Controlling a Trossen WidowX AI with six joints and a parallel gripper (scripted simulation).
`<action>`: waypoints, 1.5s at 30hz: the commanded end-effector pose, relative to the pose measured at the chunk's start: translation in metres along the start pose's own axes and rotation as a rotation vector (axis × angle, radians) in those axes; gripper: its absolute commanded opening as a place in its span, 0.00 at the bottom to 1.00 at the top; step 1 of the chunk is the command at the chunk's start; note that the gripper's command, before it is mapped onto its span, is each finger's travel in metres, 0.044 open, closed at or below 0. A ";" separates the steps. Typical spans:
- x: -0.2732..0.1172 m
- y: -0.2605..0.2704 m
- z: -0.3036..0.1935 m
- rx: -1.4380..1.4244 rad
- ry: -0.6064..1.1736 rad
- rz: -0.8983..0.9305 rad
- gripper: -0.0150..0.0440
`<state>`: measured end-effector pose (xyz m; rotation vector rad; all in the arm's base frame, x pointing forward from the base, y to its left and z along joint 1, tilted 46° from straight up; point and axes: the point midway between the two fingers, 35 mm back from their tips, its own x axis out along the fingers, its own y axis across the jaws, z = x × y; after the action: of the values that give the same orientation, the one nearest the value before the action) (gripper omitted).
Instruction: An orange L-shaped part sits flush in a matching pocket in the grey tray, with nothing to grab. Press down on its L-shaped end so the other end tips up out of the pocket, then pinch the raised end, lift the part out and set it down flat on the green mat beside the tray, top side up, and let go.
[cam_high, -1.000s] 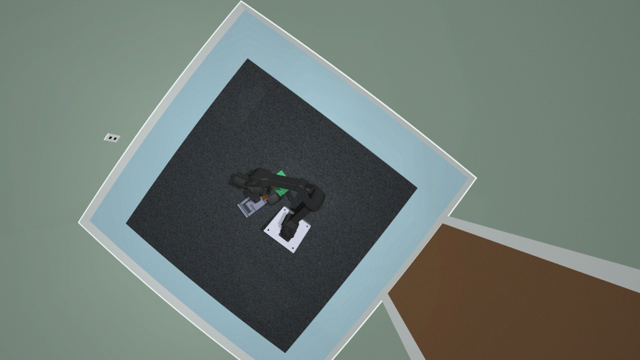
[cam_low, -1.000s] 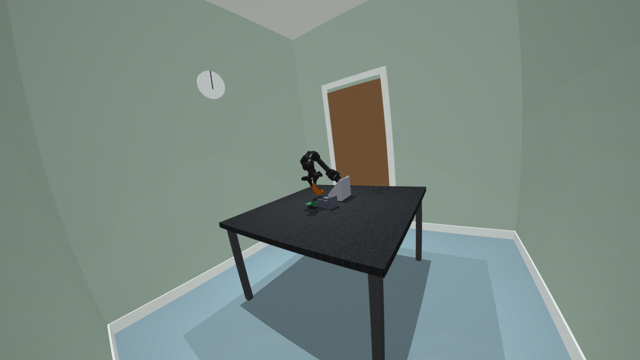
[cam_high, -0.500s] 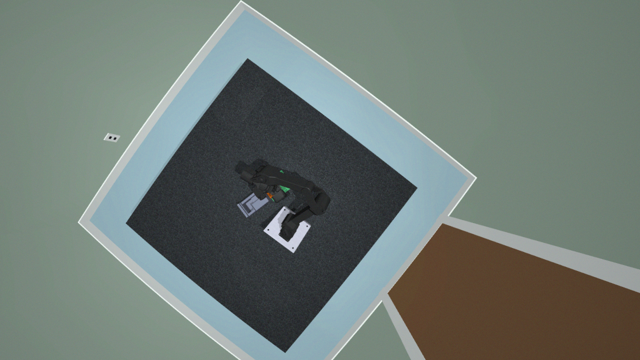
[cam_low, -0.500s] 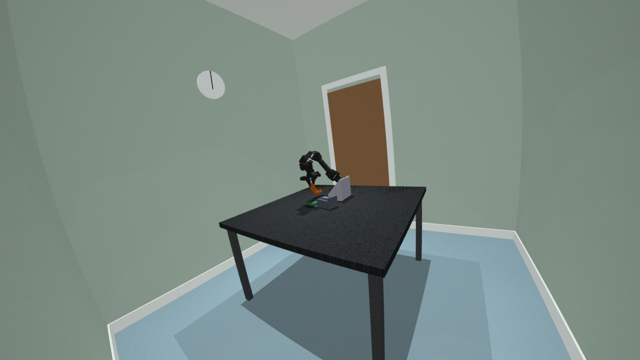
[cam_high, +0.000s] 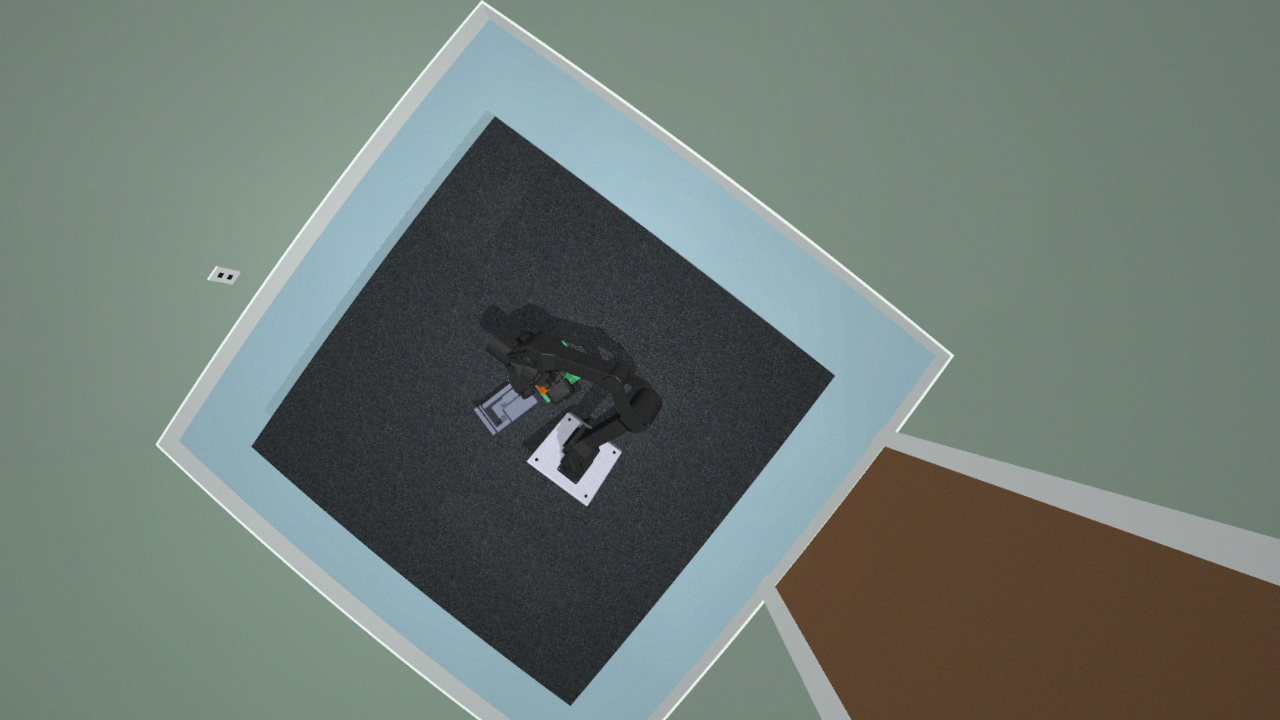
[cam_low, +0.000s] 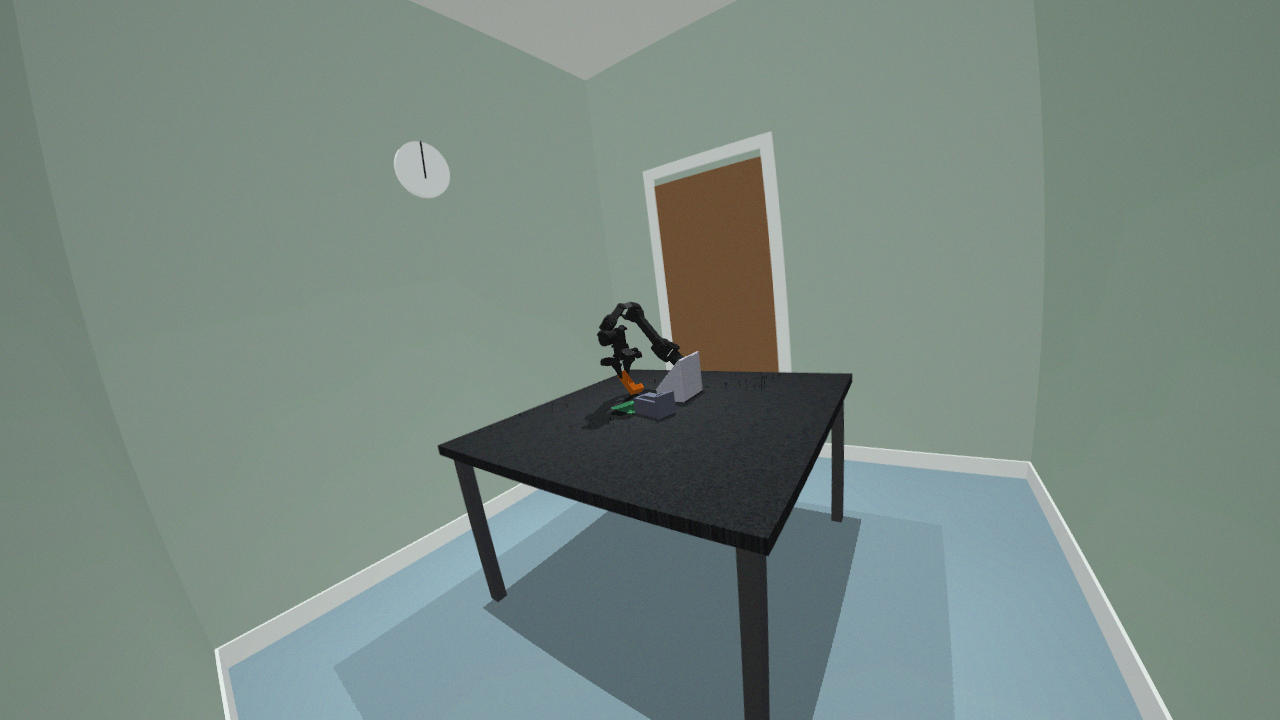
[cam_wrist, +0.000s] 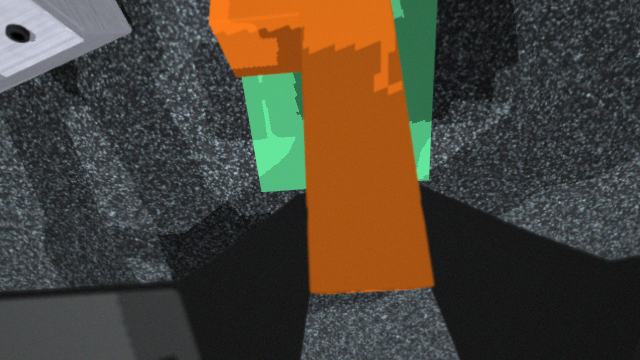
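Observation:
My gripper (cam_low: 623, 372) (cam_wrist: 359, 203) is shut on the straight end of the orange L-shaped part (cam_high: 541, 392) (cam_low: 631, 385) (cam_wrist: 362, 150). The part hangs tilted above the table, its L-shaped end lower and to the right in the exterior view. The green mat (cam_high: 572, 378) (cam_low: 623, 408) (cam_wrist: 280, 167) lies below and behind the part in the wrist view, partly hidden by it. The grey tray (cam_high: 519, 413) (cam_low: 655, 410) stands beside the mat with its pocket showing empty in the top view. The tray is not seen in the wrist view.
The pale base plate (cam_high: 587, 492) (cam_low: 689, 380) (cam_wrist: 45, 55) of the arm stands near the tray and mat. The arm (cam_high: 586, 360) (cam_low: 648, 331) arches over the mat and hides part of it in the top view. All stand on the dark table (cam_high: 447, 501) (cam_low: 680, 474).

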<state>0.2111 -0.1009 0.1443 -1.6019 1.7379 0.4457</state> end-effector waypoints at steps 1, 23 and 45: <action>0.008 0.002 -0.001 -0.001 0.005 0.001 0.25; 0.043 0.002 -0.002 -0.001 0.006 0.000 0.25; 0.059 0.002 -0.002 -0.001 0.008 -0.001 0.25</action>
<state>0.2111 -0.1443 0.1065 -1.6076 1.7420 0.4291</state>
